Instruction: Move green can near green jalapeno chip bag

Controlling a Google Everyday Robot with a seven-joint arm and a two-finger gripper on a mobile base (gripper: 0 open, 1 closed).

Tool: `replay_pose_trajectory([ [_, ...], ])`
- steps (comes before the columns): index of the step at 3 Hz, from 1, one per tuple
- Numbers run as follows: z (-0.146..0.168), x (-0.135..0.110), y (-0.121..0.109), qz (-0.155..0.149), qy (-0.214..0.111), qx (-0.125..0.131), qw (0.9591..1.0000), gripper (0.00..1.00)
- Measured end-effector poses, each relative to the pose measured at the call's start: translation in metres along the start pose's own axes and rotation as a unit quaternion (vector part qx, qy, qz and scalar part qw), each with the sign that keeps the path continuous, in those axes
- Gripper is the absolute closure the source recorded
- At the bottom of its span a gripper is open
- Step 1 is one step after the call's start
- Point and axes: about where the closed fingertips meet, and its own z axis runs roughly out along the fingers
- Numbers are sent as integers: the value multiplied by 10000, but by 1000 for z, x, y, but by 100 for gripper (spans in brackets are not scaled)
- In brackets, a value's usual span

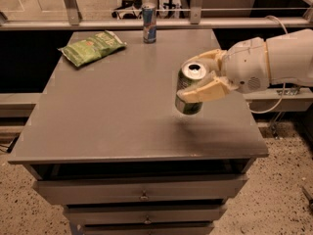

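Grey cabinet top over a stack of drawers fills the view, with a metal rail along its far edge. From the right reaches the white robot arm. Its gripper is over the near-right part of the top, fingers clamped across the green can, which is upright and appears to hang just off the surface. The green jalapeno chip bag lies at the far-left corner, well apart from the can. A slim blue-and-silver can stands at the far edge, right of the bag. Carrying well likely means keeping the can upright and low, sweeping diagonally toward the bag's near side, passing in front of the slim can, and setting down beside the bag without touching it.
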Motion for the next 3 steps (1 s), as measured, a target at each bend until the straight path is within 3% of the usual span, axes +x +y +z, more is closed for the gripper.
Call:
replay_pose_trajectory([
  [1, 0, 0, 0, -1, 0, -1, 10000, 100],
  [2, 16, -14, -2, -220, -207, -11, 9995, 100],
  [3, 51, -44, -18, -586, -599, -17, 9965, 100],
])
